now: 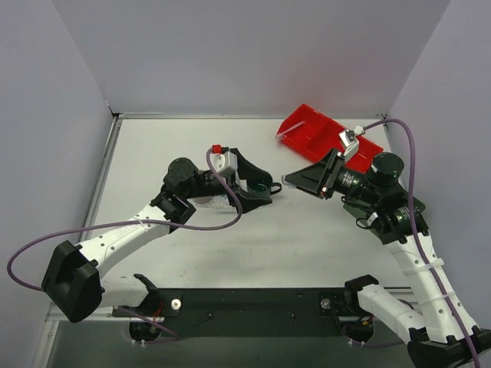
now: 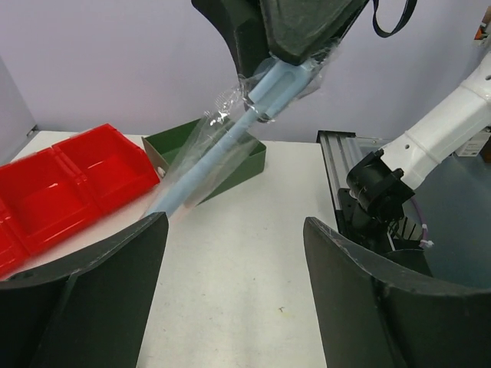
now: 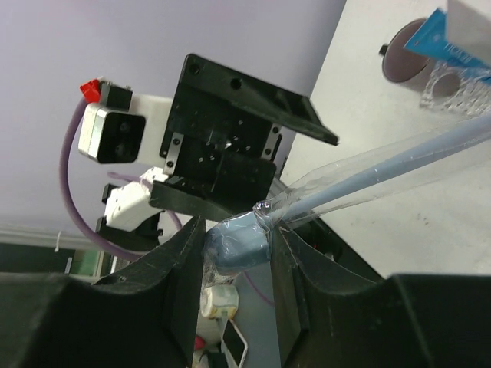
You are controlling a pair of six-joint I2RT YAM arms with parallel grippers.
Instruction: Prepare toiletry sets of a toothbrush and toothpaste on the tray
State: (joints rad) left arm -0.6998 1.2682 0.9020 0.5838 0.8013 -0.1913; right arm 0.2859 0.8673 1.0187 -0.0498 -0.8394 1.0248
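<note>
While the right pincer (image 3: pixel 236 249) pinches 1 end of the wrapped toothbrush (image 2: pixel 219 157), its long axis slants to lower left, toward the spread left pincer (image 2: pixel 234 230).

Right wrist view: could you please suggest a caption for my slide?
Right gripper clamped on one end of the clear-wrapped pale blue toothbrush.

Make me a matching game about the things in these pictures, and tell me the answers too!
Things:
1. wrapped toothbrush
2. left pincer
3. compartmented bin
4. small tray

Matches:
A. dark green
B. open, holding nothing
C. red
D. clamped in the right pincer

Pairs: 1-D, 2-B, 3-C, 4-A
</note>
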